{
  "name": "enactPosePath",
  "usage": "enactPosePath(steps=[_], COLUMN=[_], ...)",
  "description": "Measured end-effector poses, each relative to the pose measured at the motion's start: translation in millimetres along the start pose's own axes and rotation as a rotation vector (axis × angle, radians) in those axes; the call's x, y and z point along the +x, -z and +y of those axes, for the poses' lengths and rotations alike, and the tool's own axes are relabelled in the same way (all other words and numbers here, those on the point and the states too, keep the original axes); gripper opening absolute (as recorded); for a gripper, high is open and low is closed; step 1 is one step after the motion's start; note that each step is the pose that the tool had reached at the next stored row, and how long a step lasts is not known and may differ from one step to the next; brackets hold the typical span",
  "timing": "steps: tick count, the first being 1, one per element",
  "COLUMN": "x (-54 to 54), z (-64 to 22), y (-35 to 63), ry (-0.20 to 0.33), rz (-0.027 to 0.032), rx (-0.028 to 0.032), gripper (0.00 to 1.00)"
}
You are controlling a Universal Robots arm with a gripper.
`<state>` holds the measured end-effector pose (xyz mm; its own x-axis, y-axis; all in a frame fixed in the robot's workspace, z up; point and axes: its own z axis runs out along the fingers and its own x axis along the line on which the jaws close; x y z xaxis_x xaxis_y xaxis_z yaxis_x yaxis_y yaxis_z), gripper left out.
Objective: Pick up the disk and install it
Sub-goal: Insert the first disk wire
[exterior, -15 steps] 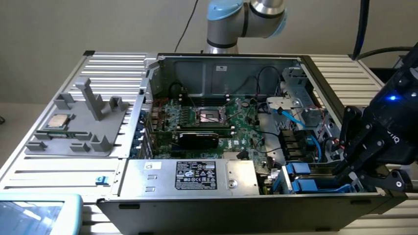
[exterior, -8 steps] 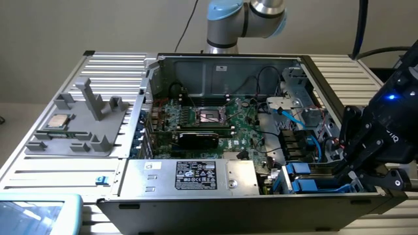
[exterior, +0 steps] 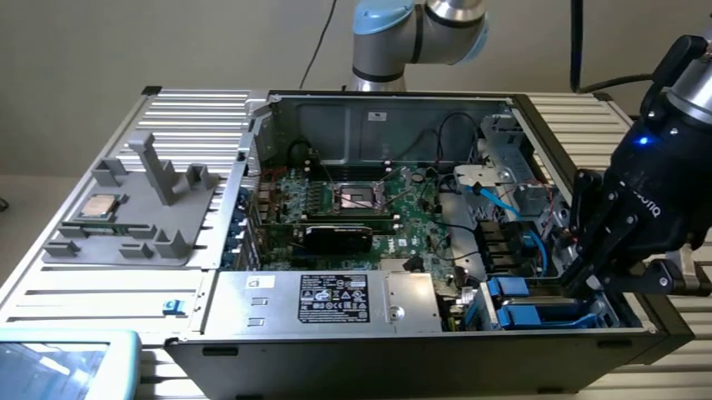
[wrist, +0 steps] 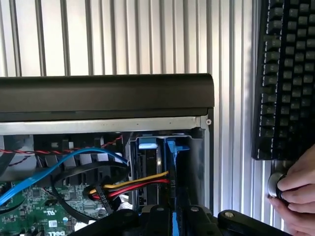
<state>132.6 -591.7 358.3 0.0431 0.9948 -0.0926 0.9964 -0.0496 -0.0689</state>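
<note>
The open computer case (exterior: 223, 292) lies on the ribbed metal table. My black gripper (exterior: 588, 279) reaches down into the drive bay (exterior: 556, 312) at the case's front corner, on the exterior view's right. In the wrist view the bay (wrist: 197, 142) sits straight ahead. The disk (wrist: 172, 152) stands on edge in it, and its blue carrier edge runs back between my fingers. My gripper (wrist: 173, 219) is shut on that blue edge. Beside it in the bay sits one other blue-fronted drive (exterior: 509, 287).
Red and yellow power cables (wrist: 133, 184) and a blue data cable (wrist: 64, 162) cross next to the bay. A person's hand (wrist: 295, 196) rests on a round knob below a black keyboard (wrist: 288, 73). A grey fixture with a processor chip (exterior: 102, 206) lies on the exterior view's left.
</note>
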Motion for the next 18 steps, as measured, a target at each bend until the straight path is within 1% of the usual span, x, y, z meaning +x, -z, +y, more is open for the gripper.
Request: enactPosePath(steps=[1, 2, 18], x=[3.8, 5.1, 5.8], z=[-0.2, -0.2, -0.3], y=[0.4, 0.6, 0.6], ry=[0.0, 0.0, 0.0], rz=[-0.0038, -0.0045, -0.0044], rx=[-0.0002, -0.0002, -0.0002], gripper=[0.16, 0.16, 0.16])
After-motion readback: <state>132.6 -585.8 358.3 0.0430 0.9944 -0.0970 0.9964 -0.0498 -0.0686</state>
